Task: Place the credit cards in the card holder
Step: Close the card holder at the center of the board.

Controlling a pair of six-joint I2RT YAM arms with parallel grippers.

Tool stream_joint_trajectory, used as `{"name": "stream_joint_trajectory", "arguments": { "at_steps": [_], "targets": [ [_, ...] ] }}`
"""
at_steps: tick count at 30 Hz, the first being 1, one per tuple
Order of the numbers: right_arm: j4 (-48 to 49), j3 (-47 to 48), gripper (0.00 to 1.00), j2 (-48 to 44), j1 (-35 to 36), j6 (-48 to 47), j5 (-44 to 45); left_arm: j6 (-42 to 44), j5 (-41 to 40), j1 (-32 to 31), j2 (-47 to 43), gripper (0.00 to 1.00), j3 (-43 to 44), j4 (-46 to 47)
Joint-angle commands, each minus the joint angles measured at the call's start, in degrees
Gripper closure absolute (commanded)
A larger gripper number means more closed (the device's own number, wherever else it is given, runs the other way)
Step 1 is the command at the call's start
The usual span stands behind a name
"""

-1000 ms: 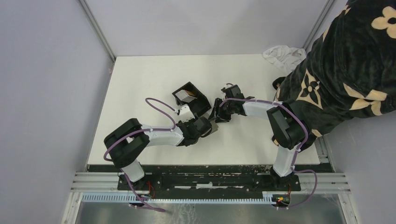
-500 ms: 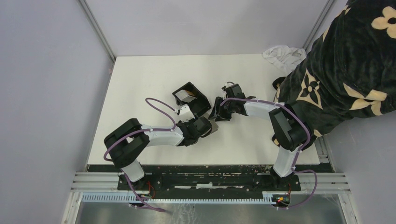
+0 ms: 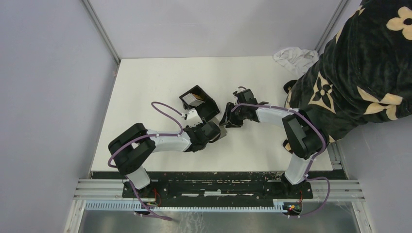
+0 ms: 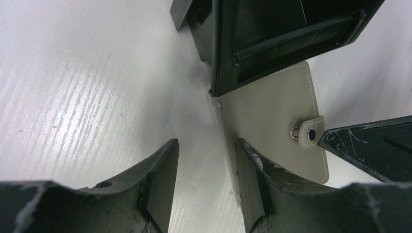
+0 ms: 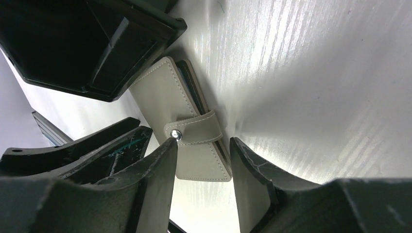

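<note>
A black open-top box sits mid-table. Two credit cards, one whitish and one tan, lean inside it. The card holder, a beige leather wallet with a snap strap, lies flat on the table against the box. My right gripper is open over the wallet's near end, its left fingertip at the snap. My left gripper is open over bare table. Its right finger sits at the edge of the wallet, just below the box. In the top view both grippers, left and right, meet beside the box.
A person in a black flowered garment leans over the table's right side. A white crumpled cloth lies at the back right corner. Grey walls close in the table at left and back.
The right gripper's jaws have narrowed slightly and its arm has shifted a little. The left arm, the box and the wallet have stayed in place.
</note>
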Motion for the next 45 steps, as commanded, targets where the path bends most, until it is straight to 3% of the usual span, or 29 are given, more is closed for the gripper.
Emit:
{"name": "stream_joint_trajectory", "arguments": {
  "at_steps": [1, 45],
  "targets": [
    [2.65, -0.41, 0.5, -0.93, -0.11, -0.52, 0.16, 2.31, 2.89, 0.19, 1.98, 0.45, -0.78, -1.26],
    [2.38, 1.32, 0.53, 4.55, 0.23, -0.06, -2.13, 1.76, 3.56, 0.17, 3.23, 0.45, -0.99, -0.22]
  ]
}}
